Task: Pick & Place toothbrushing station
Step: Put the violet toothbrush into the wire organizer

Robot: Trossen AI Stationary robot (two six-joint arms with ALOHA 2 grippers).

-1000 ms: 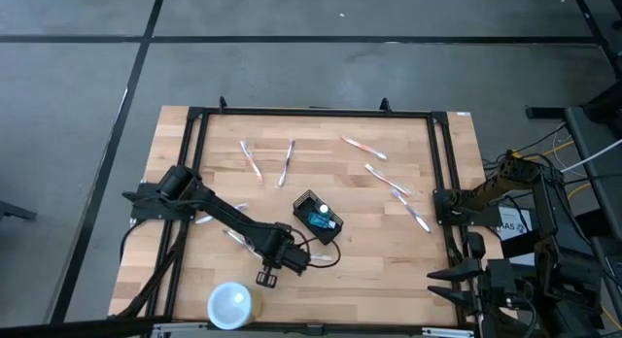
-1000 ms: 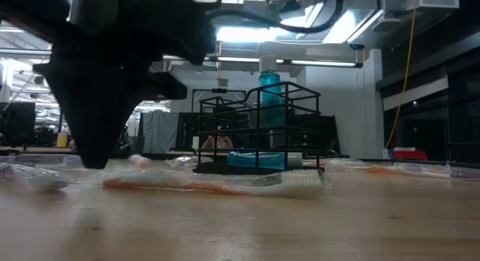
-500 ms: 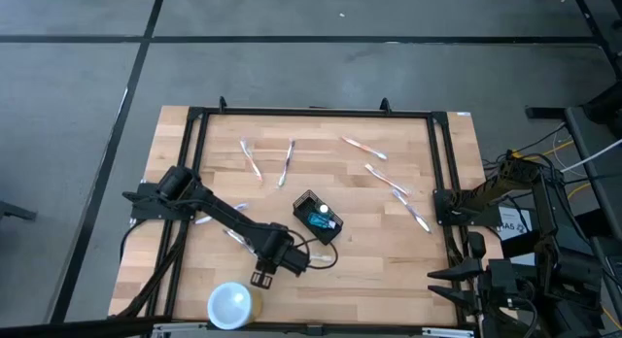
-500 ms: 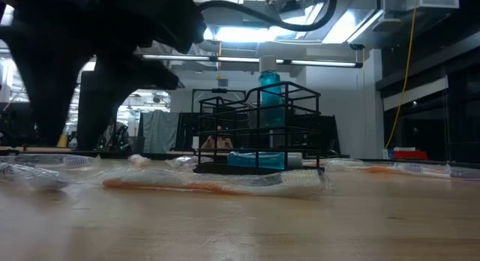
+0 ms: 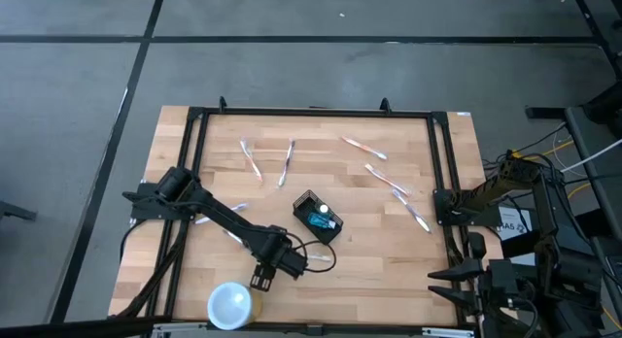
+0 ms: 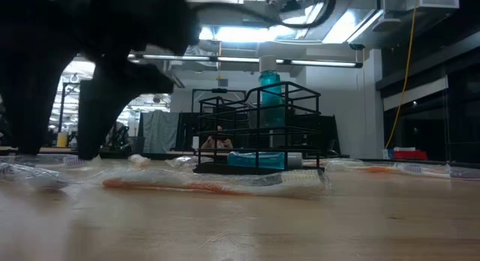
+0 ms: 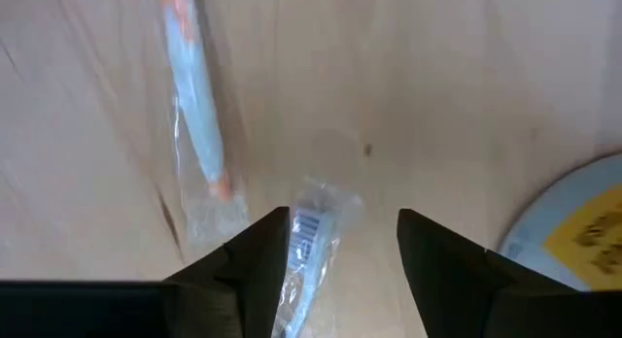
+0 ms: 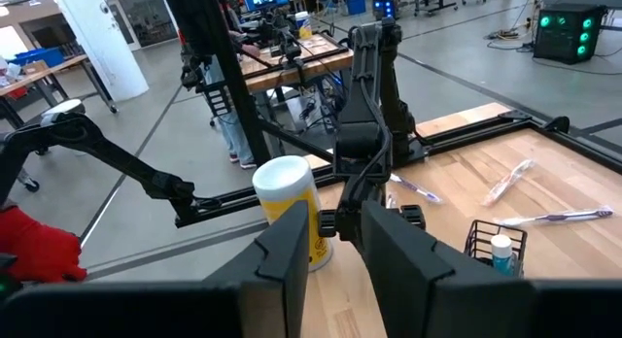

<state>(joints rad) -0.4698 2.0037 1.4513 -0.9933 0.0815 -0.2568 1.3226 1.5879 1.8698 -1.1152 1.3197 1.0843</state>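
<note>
left gripper point(image 5: 263, 276) near table's front edge, fingers apart, low over wrapped toothbrush point(image 7: 309, 243), not gripping | caddy point(image 5: 317, 218) mid-table, up-right of it, near but apart, long axis diagonal | left arm nearer | right gripper point(image 8: 330, 243) parked high above table's right part, part open, empty

Two dark jointed arms, black cable looping off the left hand point(image 5: 262, 277).
</note>
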